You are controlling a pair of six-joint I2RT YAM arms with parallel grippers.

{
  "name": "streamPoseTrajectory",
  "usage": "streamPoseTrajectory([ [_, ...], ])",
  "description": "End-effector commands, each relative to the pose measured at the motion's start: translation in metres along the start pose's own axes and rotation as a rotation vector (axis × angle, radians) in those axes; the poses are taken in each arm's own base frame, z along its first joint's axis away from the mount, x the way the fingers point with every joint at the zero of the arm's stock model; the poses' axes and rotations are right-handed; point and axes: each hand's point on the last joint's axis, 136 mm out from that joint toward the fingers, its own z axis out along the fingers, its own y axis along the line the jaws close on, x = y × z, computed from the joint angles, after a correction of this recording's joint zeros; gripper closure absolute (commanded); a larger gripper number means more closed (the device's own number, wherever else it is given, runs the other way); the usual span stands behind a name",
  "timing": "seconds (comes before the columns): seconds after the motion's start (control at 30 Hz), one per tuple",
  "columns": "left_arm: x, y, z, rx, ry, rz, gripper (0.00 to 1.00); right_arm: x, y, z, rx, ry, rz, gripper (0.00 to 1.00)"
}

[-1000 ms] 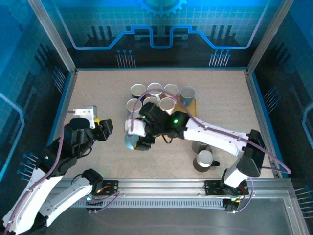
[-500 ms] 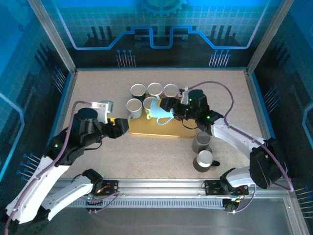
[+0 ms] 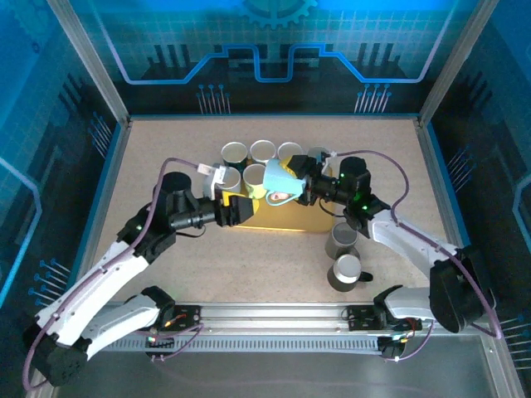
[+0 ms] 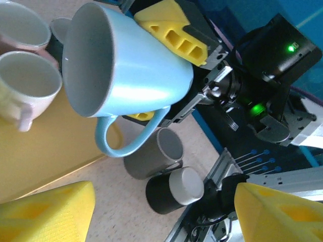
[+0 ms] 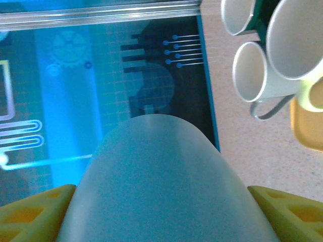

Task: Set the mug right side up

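- Right pincer (image 3: 295, 186) pinches the blue mug (image 4: 136, 65) between its yellow fingers, mid-table.
- Left pincer (image 3: 239, 208) is spread wide with nothing in it, just left of the blue mug.
- Dark mug (image 3: 347, 272) sits nearest, on the right; grey mug (image 3: 341, 239) is just behind it.
- Blue mug hangs tipped on its side over the tray (image 3: 274, 220), mouth towards the left pincer.
- Upright mugs (image 3: 249, 153) cluster at the tray's far left.

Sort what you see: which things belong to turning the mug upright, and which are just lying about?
Job: blue mug, right gripper holding it, left gripper open nearby.
Lying about: pale mugs, yellow tray, grey mug, dark mug.
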Motion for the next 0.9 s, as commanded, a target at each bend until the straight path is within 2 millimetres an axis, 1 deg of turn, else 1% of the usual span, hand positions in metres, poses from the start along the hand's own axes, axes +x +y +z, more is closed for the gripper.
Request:
streamPoseTrajectory([
  [0.0,-0.005,-0.012,0.010,0.122,-0.006,-0.033,0.26,0.012,0.050,-0.016,-0.160,0.031,-0.050,0.94],
  [0.13,-0.007,-0.009,0.021,0.153,-0.007,-0.051,0.26,0.016,0.060,-0.025,-0.206,0.037,-0.038,0.94],
  [0.27,-0.015,-0.019,0.031,0.240,-0.007,-0.073,0.26,0.019,0.065,-0.034,-0.225,0.035,-0.039,0.95],
  [0.37,-0.018,-0.024,0.039,0.295,0.001,-0.085,0.28,0.022,0.068,-0.037,-0.239,0.044,-0.033,0.95],
  [0.53,-0.018,-0.027,0.046,0.362,0.006,-0.102,0.32,0.024,0.070,-0.043,-0.250,0.038,-0.035,0.95],
  [0.67,-0.016,-0.026,0.050,0.376,-0.001,-0.118,0.41,0.024,0.073,-0.045,-0.261,0.032,-0.037,0.95],
  [0.87,-0.012,-0.028,0.056,0.397,-0.006,-0.128,0.59,0.024,0.069,-0.043,-0.259,0.023,-0.024,0.95],
])
